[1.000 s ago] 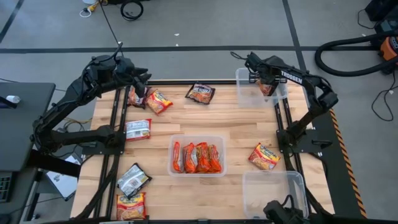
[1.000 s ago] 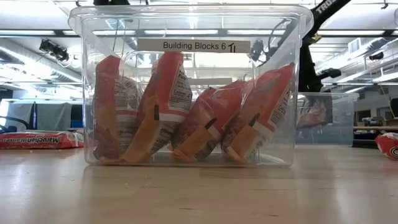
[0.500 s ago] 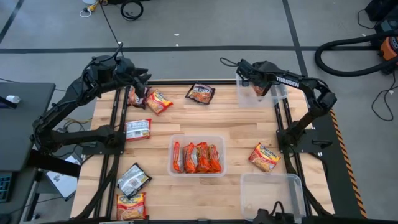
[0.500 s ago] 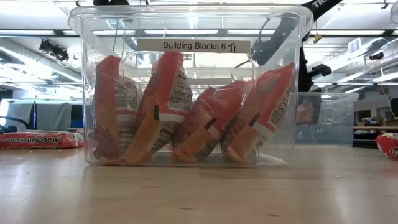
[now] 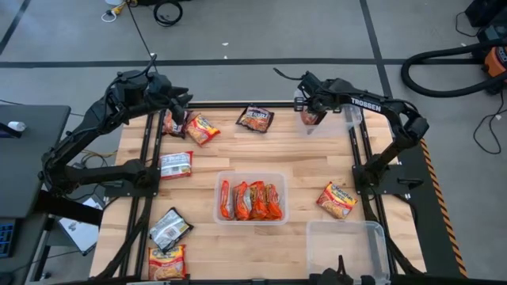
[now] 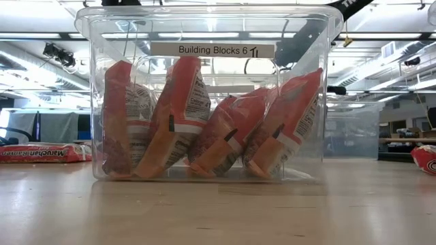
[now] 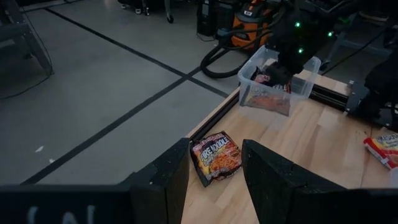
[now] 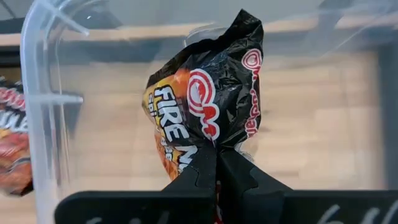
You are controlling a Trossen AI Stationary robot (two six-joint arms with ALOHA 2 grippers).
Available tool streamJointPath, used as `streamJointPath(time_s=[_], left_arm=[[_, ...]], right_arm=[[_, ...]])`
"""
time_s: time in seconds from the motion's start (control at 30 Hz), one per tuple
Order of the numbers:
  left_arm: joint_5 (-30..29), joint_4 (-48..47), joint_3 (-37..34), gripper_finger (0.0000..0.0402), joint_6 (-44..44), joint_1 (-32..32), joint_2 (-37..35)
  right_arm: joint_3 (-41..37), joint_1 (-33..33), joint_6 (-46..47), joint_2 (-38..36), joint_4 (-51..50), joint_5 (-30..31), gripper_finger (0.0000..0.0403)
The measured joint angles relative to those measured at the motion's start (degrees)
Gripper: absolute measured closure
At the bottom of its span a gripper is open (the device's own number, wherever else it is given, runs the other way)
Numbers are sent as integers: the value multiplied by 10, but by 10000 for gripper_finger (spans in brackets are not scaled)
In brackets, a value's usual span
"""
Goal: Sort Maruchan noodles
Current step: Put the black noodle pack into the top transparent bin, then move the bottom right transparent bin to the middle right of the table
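We are pinching a dark Fire Spicy packet [image 8: 211,99] by its bottom edge with the right gripper [image 8: 216,163], so it is hanging upright, long axis vertical, over the far clear bin [image 5: 337,113]. The left gripper [image 7: 214,177], fingers apart, is waiting above another dark packet [image 7: 215,155], which is lying flat

overhead view of table [image 5: 317,170], low level view, both share centre bin [image 6: 208,95]
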Motion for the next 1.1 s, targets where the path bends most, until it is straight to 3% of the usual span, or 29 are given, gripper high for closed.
streamJointPath(time_s=[0.2,0.47,0.6,0.77,0.9,1.1], left_arm=[[0,-13,0,251,0,0,0],[0,-17,0,251,-15,0,0],[37,-35,0,251,-34,1,14],[44,-66,0,251,-31,0,38],[44,-70,0,251,-31,1,41],[44,-70,0,251,-33,1,41]], right_arm=[[0,0,6,-13,1,-61,394],[0,0,0,-46,5,-74,373],[-42,3,-8,-45,82,-65,337],[-98,12,-1,-45,172,-63,314],[-87,7,-23,-48,140,-71,306],[-43,-36,-166,-49,31,-97,283]])
